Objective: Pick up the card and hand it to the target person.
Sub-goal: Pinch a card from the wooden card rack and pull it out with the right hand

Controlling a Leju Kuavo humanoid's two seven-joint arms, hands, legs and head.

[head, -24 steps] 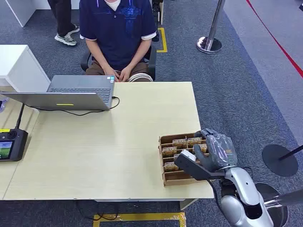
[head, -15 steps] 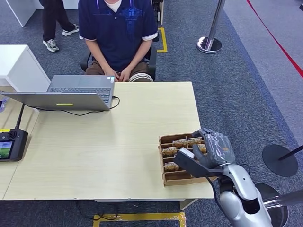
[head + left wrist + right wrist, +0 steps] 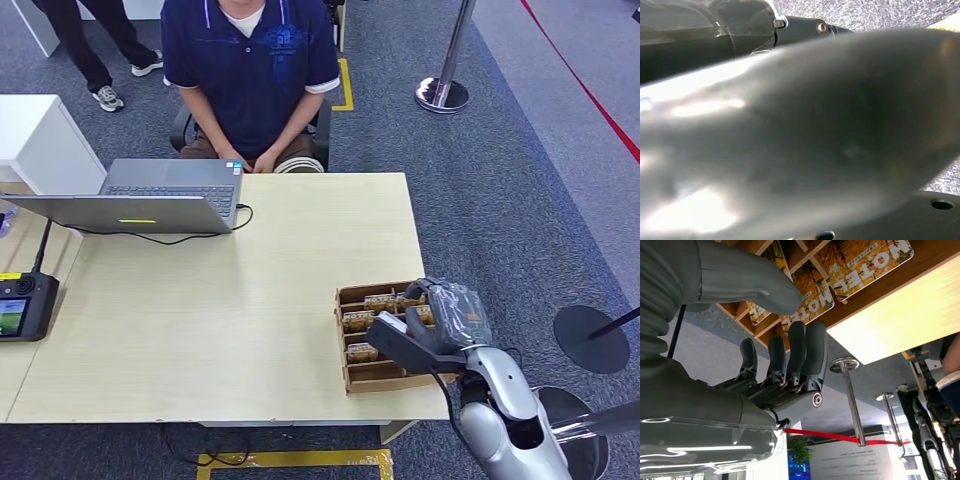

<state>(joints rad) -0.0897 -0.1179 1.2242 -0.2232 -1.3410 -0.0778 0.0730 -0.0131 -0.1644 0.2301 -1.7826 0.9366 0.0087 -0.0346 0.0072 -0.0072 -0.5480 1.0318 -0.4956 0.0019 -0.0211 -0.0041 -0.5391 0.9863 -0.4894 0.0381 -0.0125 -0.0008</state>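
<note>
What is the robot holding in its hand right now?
Nothing yet. The right hand hovers at the wooden card box, its thumb and fingers apart with no hotel card between them.

"HOTEL" on cards (image 3: 866, 260) in tray (image 3: 934, 255)

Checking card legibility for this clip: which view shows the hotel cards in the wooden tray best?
The right wrist view: the cards lie close, with the HOTEL print readable, just past the right hand. The head view shows the cards small in the wooden tray, partly hidden by that hand. The left wrist view is blurred.
</note>
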